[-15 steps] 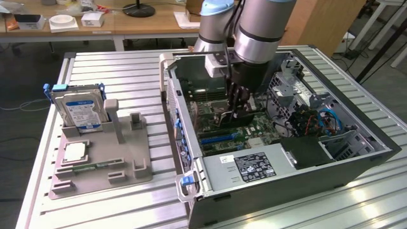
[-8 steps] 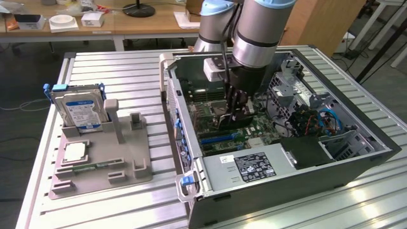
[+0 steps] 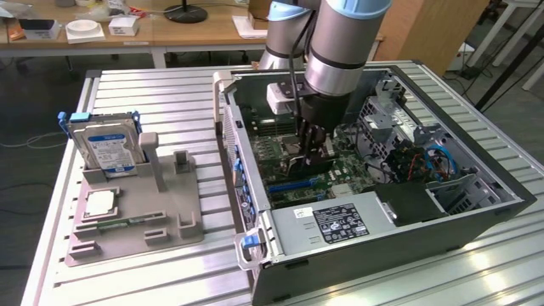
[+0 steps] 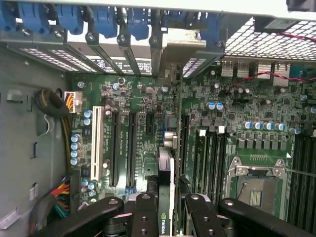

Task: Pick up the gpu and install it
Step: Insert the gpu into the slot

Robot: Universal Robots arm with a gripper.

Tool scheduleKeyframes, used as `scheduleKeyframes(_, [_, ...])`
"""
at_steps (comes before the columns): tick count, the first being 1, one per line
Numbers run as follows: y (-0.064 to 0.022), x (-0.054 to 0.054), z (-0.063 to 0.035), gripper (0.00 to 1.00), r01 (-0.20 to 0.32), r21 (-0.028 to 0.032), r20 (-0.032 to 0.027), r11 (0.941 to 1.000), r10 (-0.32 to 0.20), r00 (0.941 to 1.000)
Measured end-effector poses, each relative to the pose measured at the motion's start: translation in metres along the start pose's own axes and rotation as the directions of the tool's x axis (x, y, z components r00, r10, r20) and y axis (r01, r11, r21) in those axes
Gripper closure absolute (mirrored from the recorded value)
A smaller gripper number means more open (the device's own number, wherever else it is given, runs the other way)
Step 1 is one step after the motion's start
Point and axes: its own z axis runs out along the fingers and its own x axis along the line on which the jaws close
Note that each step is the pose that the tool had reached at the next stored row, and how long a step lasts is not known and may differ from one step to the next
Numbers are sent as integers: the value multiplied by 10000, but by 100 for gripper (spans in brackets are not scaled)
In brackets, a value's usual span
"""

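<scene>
My gripper reaches down into the open computer case, over the green motherboard. It is shut on the gpu, a thin dark card held on edge between the black fingers. In the wrist view the gpu runs away from the gripper toward the case's rear wall. Its silvery end bracket lies against the row of slot openings there. The card stands over the long expansion slots. I cannot tell whether its edge sits in a slot.
Outside the case, on the exterior view's left, a grey fixture holds a silver hard drive, a processor chip and a green memory stick. A power supply sits at the case's near end. The CPU socket lies beside the card.
</scene>
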Motion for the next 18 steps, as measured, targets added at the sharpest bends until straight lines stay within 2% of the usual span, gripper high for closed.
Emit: scheduleKeyframes(18, [25,-1,92,74,0,5,-20,10000,0,10000])
